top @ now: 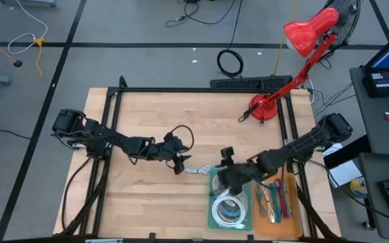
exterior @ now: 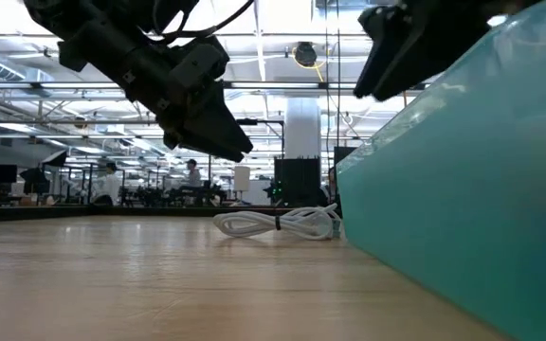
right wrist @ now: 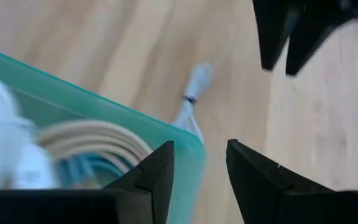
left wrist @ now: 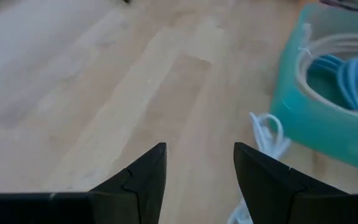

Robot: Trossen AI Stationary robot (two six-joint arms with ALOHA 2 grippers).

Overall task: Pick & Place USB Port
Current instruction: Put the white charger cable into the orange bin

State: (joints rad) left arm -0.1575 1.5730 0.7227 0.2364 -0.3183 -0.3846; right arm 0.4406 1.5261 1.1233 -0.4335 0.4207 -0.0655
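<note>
So the USB cable point(exterior: 278, 224) is a thin white cord, bundled into a loose coil and cinched with a dark tie around the middle. It's lying flat on the wooden counter point(top: 154, 202), a bit right of centre in the high view, touching or just beside the upper left corner of the teal bin point(top: 216, 202). In the low view it sits mid-frame, right up against the bin's left edge, with loops sticking out toward the left.

The left gripper point(top: 179, 164) hangs over the counter just left of the cable, and its jaws are spread with nothing between them; the left wrist view shows bare wood in the gap and the white loops off to the side. The right gripper point(top: 225, 177) is over the bin's upper left corner, jaws also parted and empty, straddling the bin's rim in its own wrist view.

Inside the bin there's more coiled cabling, white and blue point(left wrist: 347, 68). An orange tray point(top: 275, 202) with colourful bits sits right beside the bin on the right, and a red desk lamp point(top: 296, 61) stands at the upper right of the counter.
</note>
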